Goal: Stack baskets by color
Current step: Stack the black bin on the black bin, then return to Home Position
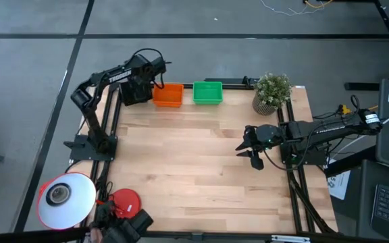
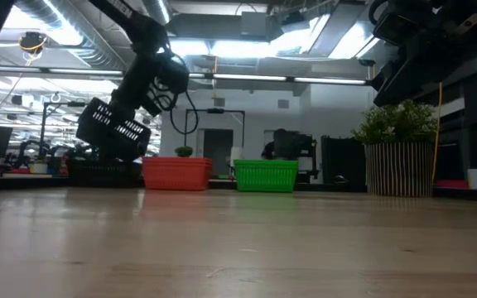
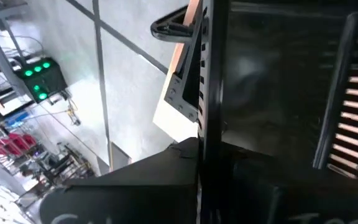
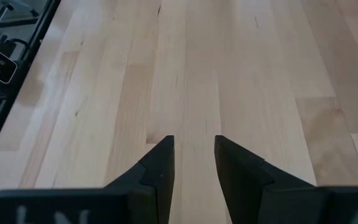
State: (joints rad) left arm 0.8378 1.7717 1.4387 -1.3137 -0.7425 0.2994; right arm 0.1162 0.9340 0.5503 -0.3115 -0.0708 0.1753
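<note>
My left gripper [image 1: 140,82] is at the table's far left corner, shut on a black basket [image 2: 113,129] that hangs tilted in the air. Right under it a black basket or stack [image 2: 98,172] rests on the table; how many I cannot tell. To its right along the far edge stand an orange basket [image 1: 168,95] and a green basket [image 1: 207,92], each bottom down. My right gripper [image 4: 194,152] hovers open over bare wood at the table's right side [image 1: 247,151], with nothing between its fingers. My left gripper holds the black basket by one side wall at its rim [image 3: 206,118], and the rim runs straight out from between the fingers. The fingers themselves are in view, shut on the basket's wall. The basket is lifted clear and tilted [image 2: 98,116], over the black one on the table.
A potted green plant [image 1: 271,92] stands at the far right corner. A red round thing [image 1: 125,202] and a white disc [image 1: 65,198] sit at the near left corner. The middle of the wooden table [image 1: 194,169] is bare wood.
</note>
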